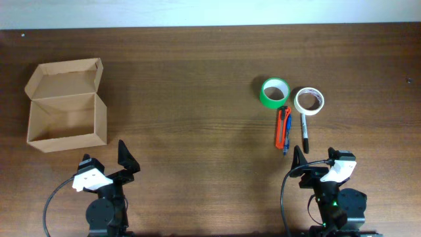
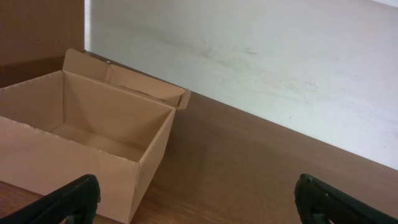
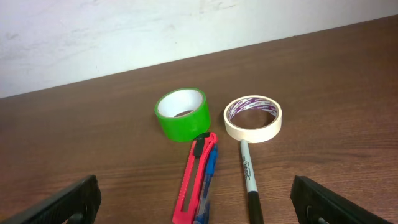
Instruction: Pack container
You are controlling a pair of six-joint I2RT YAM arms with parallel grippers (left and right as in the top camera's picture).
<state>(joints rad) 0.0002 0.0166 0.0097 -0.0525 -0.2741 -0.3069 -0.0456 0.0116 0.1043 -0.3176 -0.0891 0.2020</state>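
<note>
Two grippers sit at the near edge of the table (image 1: pixel 197 66), both spread wide and holding nothing; the left gripper (image 1: pixel 105 159) is near the container (image 1: pixel 66 141), which stands at the left with its lid flap (image 1: pixel 66 78) open; the right gripper (image 1: pixel 320 158) faces a black marker (image 1: pixel 305 131), a red cutter (image 1: pixel 282 126), a green tape roll (image 1: pixel 275 92) and a cream tape roll (image 1: pixel 308 101), well apart from the container

Dark wooden table (image 1: pixel 197 79) against a plain whitish wall (image 2: pixel 280 68)
</note>
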